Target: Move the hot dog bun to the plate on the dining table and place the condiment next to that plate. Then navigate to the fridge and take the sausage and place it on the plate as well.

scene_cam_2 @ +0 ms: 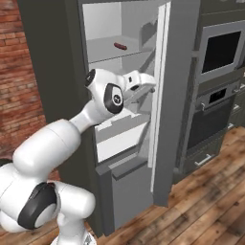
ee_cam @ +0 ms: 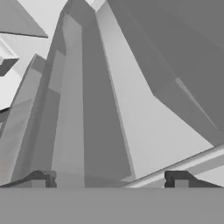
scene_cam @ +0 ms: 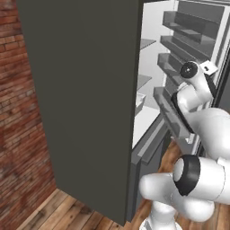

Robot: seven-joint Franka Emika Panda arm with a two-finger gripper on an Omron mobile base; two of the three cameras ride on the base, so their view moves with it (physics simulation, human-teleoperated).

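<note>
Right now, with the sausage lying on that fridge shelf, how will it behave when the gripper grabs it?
The sausage looks thin and rounded, so it may roll if nudged sideways. It seems small and probably light. The open gripper stands far wider than needed, so centring matters.

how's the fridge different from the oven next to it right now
The fridge stands with its door swung wide open, white shelves bared and a reddish-brown sausage lying on an upper shelf; the oven is shut. The fridge runs tall from the floor up; the oven is a built-in unit set into dark cabinets. The fridge's outside is plain grey; the oven has dark glass windows and bar handles. Both are grey appliances.
</note>
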